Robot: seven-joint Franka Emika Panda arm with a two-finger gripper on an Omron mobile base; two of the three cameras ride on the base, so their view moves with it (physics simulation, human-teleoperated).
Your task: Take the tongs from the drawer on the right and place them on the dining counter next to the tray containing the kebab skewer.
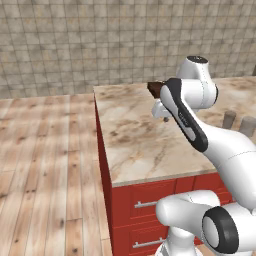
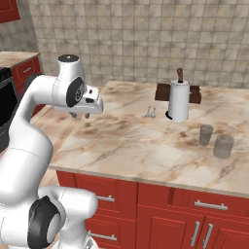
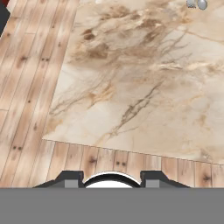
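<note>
The dining counter point(image 2: 146, 146) is an island with a beige veined marble top point(image 1: 145, 145) on a red base. At its far side lies the dark brown tray point(image 2: 195, 94), half hidden behind a paper towel roll; one corner point(image 1: 155, 89) peeks past my arm. My gripper point(image 2: 80, 115) hovers above the counter's left end point(image 3: 144, 78), pointing down. Its fingertips point(image 3: 70, 177) stand apart with nothing between them. Beside my forearm the gripper point(image 1: 164, 117) shows again. The tongs are on the counter, and the kebab skewer is hidden.
A white paper towel roll point(image 2: 178, 101) stands in front of the tray, with the small silvery tongs point(image 2: 151, 113) to its left. Two grey glasses point(image 2: 206, 134) point(image 2: 223, 146) stand near the right front. Drawers with handles point(image 2: 210, 205) line the red base. Wood floor point(image 1: 45, 165) lies left.
</note>
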